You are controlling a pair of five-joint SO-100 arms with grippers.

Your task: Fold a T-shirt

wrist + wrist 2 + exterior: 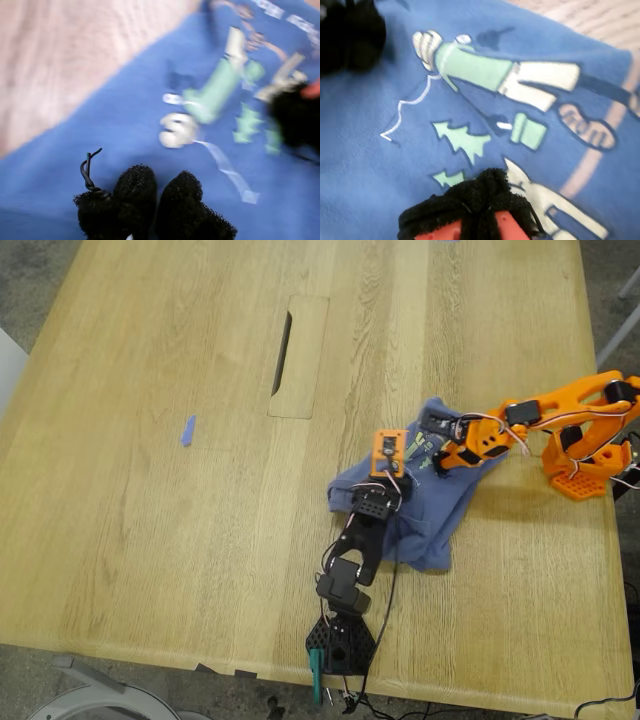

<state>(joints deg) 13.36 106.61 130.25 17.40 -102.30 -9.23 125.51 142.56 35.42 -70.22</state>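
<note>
**Both grippers over the print, shirt still bunched**

We have the T-shirt (415,502) lying crumpled on the wooden table (150,540), toward the exterior view's right, between the bases of our two arms. It is not spread flat: the outline is irregular, with a lobe hanging toward the table's near edge and another reaching toward the orange arm (560,415). No sleeve or hem can be picked out with certainty.

My first gripper (159,200) hovers low over the cloth beside the printed figures; its two foam-covered tips sit pressed together with no fabric visible between them, so we read it as closed and empty. My second gripper (475,200) is above the cartoon print (485,75); one dark padded mass shows at the bottom frame edge and another in the top-left corner, and we cannot tell whether its jaws are apart or together.

A small blue scrap (187,430) lies well apart on the table, toward the exterior view's left.

Handling judgement: thin cotton, light, limp, no stiffness to hold a shape. It will drape and drag instead of sliding as one piece, and a pinch mid-panel would only tent it. Better holds are likely an outer edge or corner, one per gripper, pulled apart to flatten before any fold.
</note>
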